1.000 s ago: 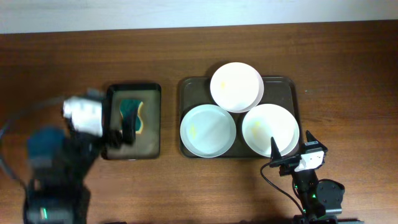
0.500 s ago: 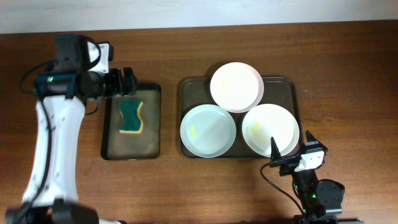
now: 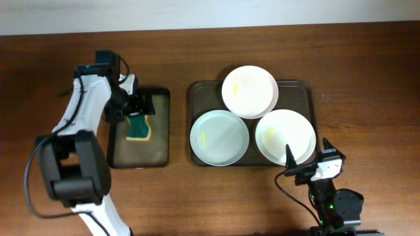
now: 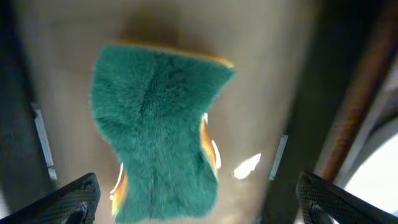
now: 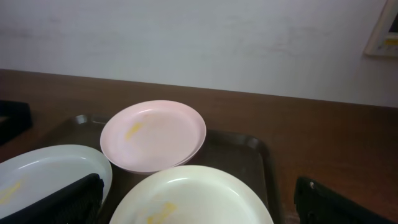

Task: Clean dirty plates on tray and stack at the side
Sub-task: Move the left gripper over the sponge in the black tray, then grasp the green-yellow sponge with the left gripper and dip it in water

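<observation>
Your left gripper point(image 3: 140, 106), jaws spread, hovers over the sponge point(image 3: 138, 126) at upper left; your right gripper point(image 3: 307, 152), also spread, sits lower right. Three plates point(image 3: 219, 136) lie on the brown tray point(image 3: 307, 92), centre-right, beside the sponge's black tray point(image 3: 138, 152).

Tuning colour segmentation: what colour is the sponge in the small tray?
Sponge: green top, yellow-orange base; best in left wrist view.

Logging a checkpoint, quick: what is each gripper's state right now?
Left gripper: open, holding nothing, above the sponge.
Right gripper: open, holding nothing.
</observation>
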Motion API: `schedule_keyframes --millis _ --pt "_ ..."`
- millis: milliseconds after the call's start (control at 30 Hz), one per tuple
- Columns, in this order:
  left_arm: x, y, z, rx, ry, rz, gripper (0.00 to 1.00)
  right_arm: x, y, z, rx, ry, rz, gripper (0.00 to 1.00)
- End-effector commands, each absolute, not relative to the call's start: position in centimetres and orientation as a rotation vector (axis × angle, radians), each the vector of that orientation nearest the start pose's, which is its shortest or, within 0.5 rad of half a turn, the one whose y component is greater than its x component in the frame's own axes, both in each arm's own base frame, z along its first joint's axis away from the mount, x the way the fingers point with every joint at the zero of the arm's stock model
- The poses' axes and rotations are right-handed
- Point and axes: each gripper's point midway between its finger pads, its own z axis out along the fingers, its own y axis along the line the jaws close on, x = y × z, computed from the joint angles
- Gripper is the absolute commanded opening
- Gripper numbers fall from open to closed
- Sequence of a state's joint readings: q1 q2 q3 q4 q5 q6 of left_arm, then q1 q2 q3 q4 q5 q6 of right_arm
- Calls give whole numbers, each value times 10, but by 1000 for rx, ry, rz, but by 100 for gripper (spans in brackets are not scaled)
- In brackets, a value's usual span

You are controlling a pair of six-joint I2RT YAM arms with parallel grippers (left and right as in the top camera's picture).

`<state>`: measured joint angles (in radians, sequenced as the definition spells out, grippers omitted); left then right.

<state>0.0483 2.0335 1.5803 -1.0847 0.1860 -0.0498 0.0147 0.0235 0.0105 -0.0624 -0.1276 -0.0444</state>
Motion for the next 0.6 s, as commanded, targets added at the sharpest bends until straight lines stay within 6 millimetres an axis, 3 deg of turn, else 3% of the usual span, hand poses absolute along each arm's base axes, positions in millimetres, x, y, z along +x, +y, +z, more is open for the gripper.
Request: schedule_keyframes --millis 0,100,200,267,400,533,567 --pt "389 -3 25 -177 3171 -208 98 245 26 155 -140 1650 90 98" --pt "385 0 8 -184 3218 -179 87 245 26 155 -140 1650 90 98" --pt "382 0 0 -187 3240 -179 67 245 26 155 -140 1650 90 98" --pt "382 0 -2 -187 3246 -179 48 245 26 155 -140 1650 90 98" --pt "383 0 -2 -186 3239 -173 0 245 26 155 -140 1650 90 99" --pt "384 1 -2 -186 3237 -172 0 245 26 155 -140 1650 90 98" --pt "385 1 -2 -185 3233 -173 15 245 26 155 -140 1650 90 98"
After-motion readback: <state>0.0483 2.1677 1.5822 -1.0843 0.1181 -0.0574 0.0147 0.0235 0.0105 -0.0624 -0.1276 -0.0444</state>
